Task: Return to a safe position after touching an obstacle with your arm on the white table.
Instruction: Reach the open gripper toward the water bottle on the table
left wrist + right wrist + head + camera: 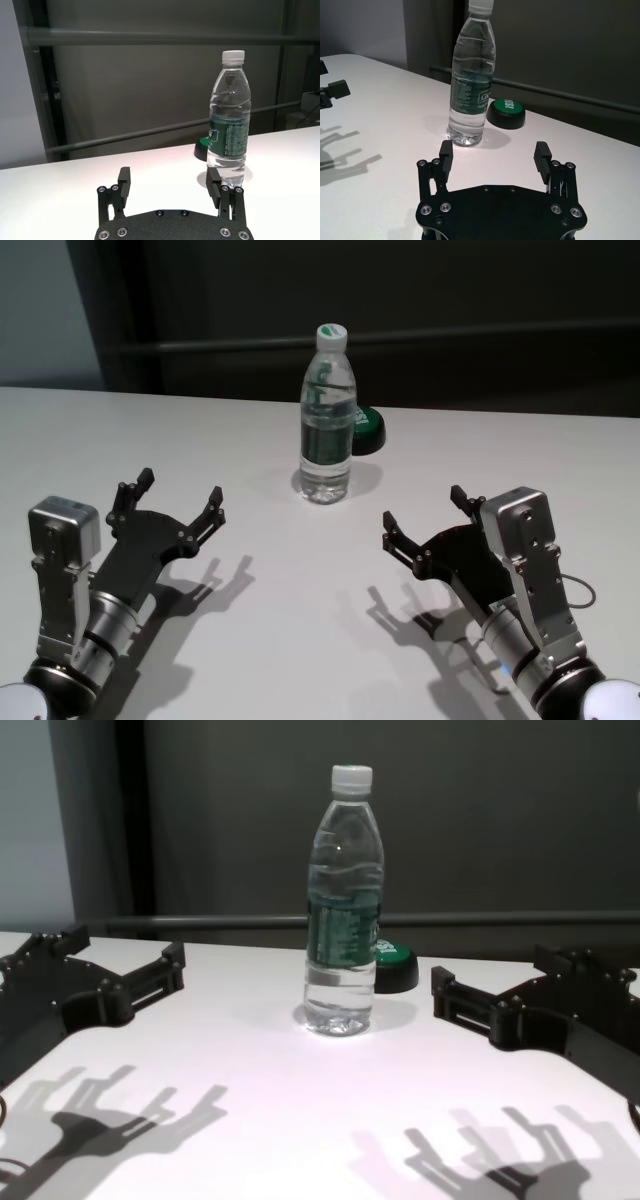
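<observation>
Water bottle point(327, 416) dead centre, and we see it standing upright on the white tabletop point(200, 440), clear plastic, white screw cap on, dark green label band round its middle. Just behind it on the robot's right sits a low black puck point(366, 432) with a green top, very close to the bottle; from the head view we cannot tell whether the two touch.

Over on the left, we have the left end effector point(180, 496) hovering above the tabletop, near side of the bottle and well apart from it. Its fingers point(124, 181) are spread wide, nothing between them. In the left wrist view the bottle lines up behind one fingertip, but the head view shows clear tabletop between them.

On the right, the right end effector point(428, 517) mirrors it: also on the near side, also apart from the bottle, fingers point(541, 156) wide and holding nothing. The right wrist view looks between those fingers towards the bottle and puck beyond.

Both end effectors angle inward towards the middle, casting sharp shadows on the tabletop beneath them. In the chest view we see them flanking the bottle, left end effector point(120, 965) on one side, right end effector point(495, 982) on the other, neither touching it.
</observation>
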